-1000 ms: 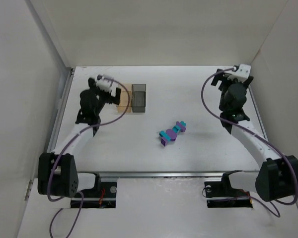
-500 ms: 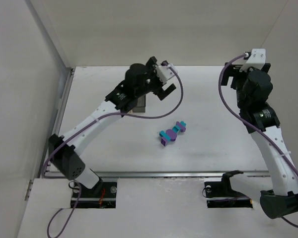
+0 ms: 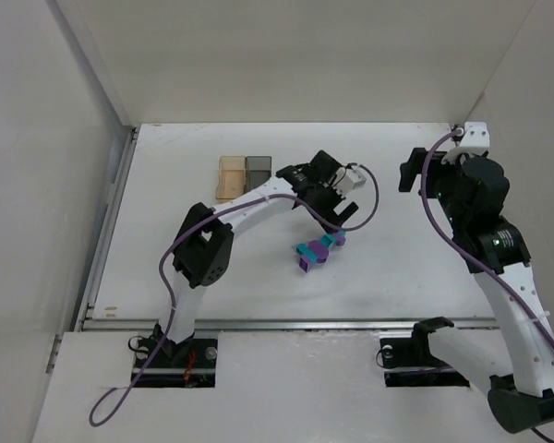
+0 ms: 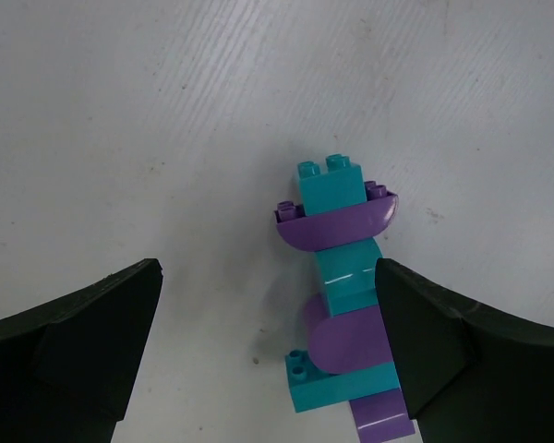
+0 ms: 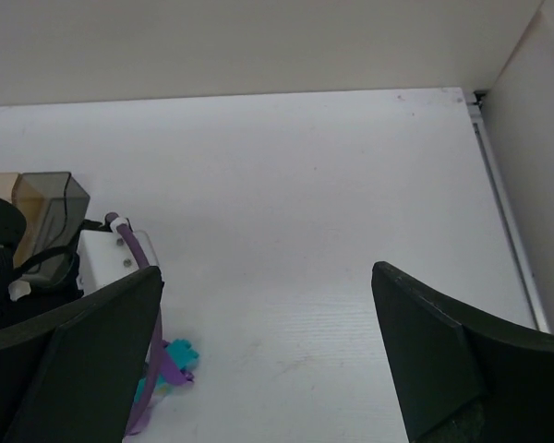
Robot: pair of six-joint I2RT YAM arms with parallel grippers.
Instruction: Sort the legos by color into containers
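The legos (image 3: 316,249) lie joined in one teal and purple cluster at the table's middle. They also show in the left wrist view (image 4: 343,295) and the right wrist view (image 5: 171,362). My left gripper (image 3: 338,215) hangs just above the cluster's far end, open and empty (image 4: 268,365); the bricks lie between its fingers, nearer the right finger (image 4: 452,355). My right gripper (image 3: 409,173) is raised at the right, open and empty (image 5: 268,355). The amber container (image 3: 231,177) and the grey container (image 3: 258,172) stand side by side at the back left.
White walls close in the table on the left, back and right. A metal rail (image 3: 286,323) runs along the near edge. The left arm's purple cable (image 3: 369,198) loops beside its wrist. The grey container (image 5: 48,198) shows left in the right wrist view.
My left arm has swung right from the containers to above the lego cluster. My right arm has lifted and turned, its gripper shifting a little toward the centre. The legos have not moved.
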